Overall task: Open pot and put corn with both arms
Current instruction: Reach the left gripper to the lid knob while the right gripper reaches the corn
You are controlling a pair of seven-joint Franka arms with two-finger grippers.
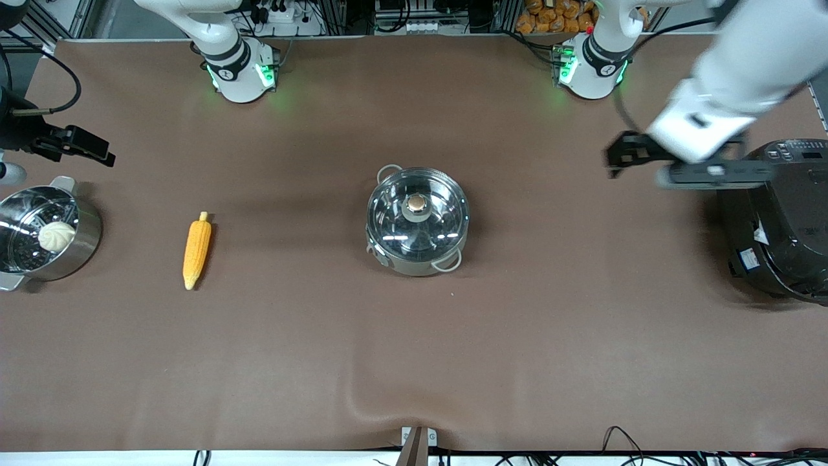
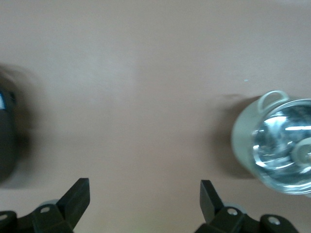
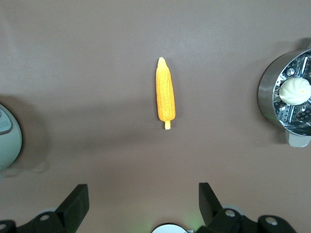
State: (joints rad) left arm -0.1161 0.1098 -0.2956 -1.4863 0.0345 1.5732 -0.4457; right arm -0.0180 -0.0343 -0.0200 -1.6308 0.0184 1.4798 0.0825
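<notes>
The steel pot (image 1: 388,255) stands in the middle of the table with its glass lid (image 1: 446,200) and copper knob (image 1: 417,204) on it; the left wrist view shows its wall (image 2: 243,141). The yellow-orange corn (image 1: 196,249) lies flat on the table toward the right arm's end, clear in the right wrist view as the corn (image 3: 165,92). My left gripper (image 1: 618,155) (image 2: 145,188) hangs open and empty over bare table between the pot and the black cooker. My right gripper (image 1: 97,150) (image 3: 143,191) hangs open and empty over the table near the steamer pot, apart from the corn.
A steel steamer pot (image 1: 84,243) with a white bun (image 1: 57,236) sits at the right arm's end, also visible as the steamer pot (image 3: 267,92). A large black rice cooker (image 1: 783,220) stands at the left arm's end. Brown table surface stretches toward the front camera.
</notes>
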